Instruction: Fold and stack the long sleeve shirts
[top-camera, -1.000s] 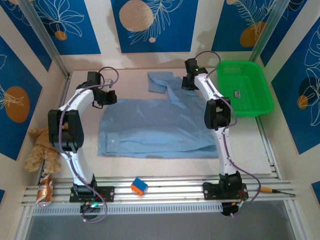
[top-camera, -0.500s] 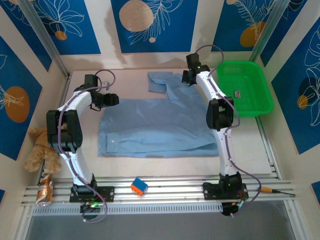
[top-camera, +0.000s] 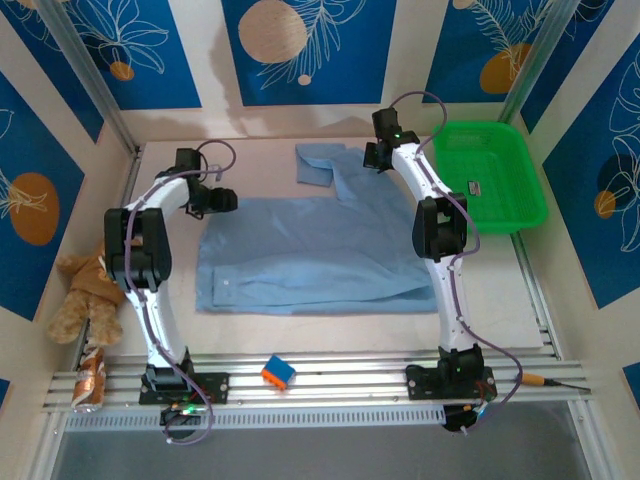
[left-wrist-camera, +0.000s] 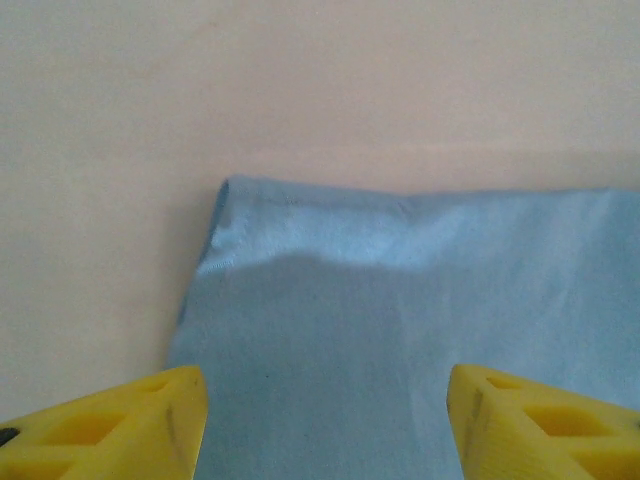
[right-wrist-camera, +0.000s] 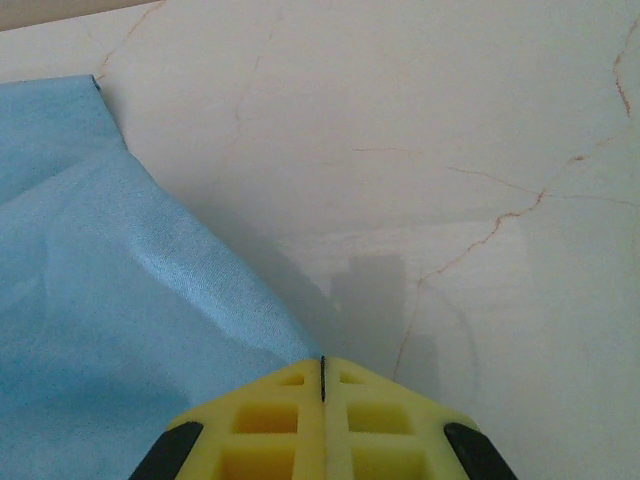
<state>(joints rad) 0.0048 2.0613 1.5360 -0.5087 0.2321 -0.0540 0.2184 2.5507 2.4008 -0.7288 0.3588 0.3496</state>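
Nearest to us, along the metal rail (top-camera: 330, 382) where both arms are bolted, we see an orange-and-blue block (top-camera: 279, 372) between the two bases and a crumpled can (top-camera: 91, 380) at the left end. Just beyond the can, a teddy bear (top-camera: 80, 295) slumps off the left side of the bench (top-camera: 300, 332). Past the rail, the light blue shirt (top-camera: 320, 255) lies spread flat across the middle of the bench, and a narrower part of it reaches on toward the far edge. At the shirt's far left corner we find the left end effector (left-wrist-camera: 325, 400). Its yellow fingers (left-wrist-camera: 130, 420) stand wide apart with nothing between them, and the corner of the cloth lies on the bench below. Further back, at the right edge of the narrower far part, the right end effector (right-wrist-camera: 322, 375) is closed tight, fingertips pressed together. The shirt's edge rises off the bench and runs straight into that seam, so we read it as pinching the fabric. To its right, at the far right corner of the bench, sits a green basket (top-camera: 520, 195), apart from the shirt.
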